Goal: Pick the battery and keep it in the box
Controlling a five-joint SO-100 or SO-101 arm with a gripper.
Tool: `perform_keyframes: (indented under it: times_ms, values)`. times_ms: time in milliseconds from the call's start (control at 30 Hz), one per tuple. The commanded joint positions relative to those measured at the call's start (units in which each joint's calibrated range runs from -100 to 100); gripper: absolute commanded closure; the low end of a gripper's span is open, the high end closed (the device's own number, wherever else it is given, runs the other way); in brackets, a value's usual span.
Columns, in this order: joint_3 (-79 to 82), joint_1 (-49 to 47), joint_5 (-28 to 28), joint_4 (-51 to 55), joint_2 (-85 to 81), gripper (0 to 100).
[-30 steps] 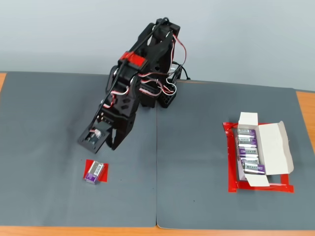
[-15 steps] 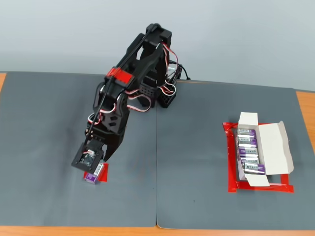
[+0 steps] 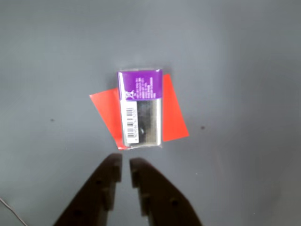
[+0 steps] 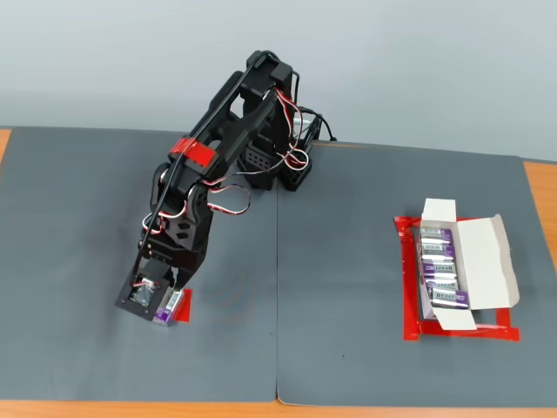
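Observation:
In the wrist view the battery (image 3: pixel 140 107) lies flat on a red tape marker (image 3: pixel 173 114), its purple end away from me and its silver, barcoded part nearer. My gripper (image 3: pixel 125 163) hangs just short of its near end, fingers almost together with only a thin slit and nothing between them. In the fixed view the gripper (image 4: pixel 157 310) is low over the left mat, covering part of the battery (image 4: pixel 171 305). The white box (image 4: pixel 484 258) lies open at the right, with several purple cells in a row inside.
A red tape outline (image 4: pixel 409 329) frames the box. The arm's base (image 4: pixel 287 170) stands at the back centre of the two grey mats (image 4: pixel 348 348). Wooden table edges show at the far left and right.
The arm has stretched forward and down to the left, bringing the gripper from above the mat to just over the battery on its red marker. The battery and box have not moved.

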Motion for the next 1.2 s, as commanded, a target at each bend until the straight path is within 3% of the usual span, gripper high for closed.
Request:
perform_keyframes:
  times_ms: [0,133,367,500,1167]
  values:
    - [-3.07,-0.13,0.87,-0.82,-0.05,97]
    - [-3.07,-0.28,1.65,-1.25,0.88,95]
    - [-3.07,-0.21,1.55,-3.77,1.9,75]
    - [-3.07,-0.51,1.55,-3.77,2.32,69]
    - [-3.07,-2.37,1.44,-6.89,6.82,69]
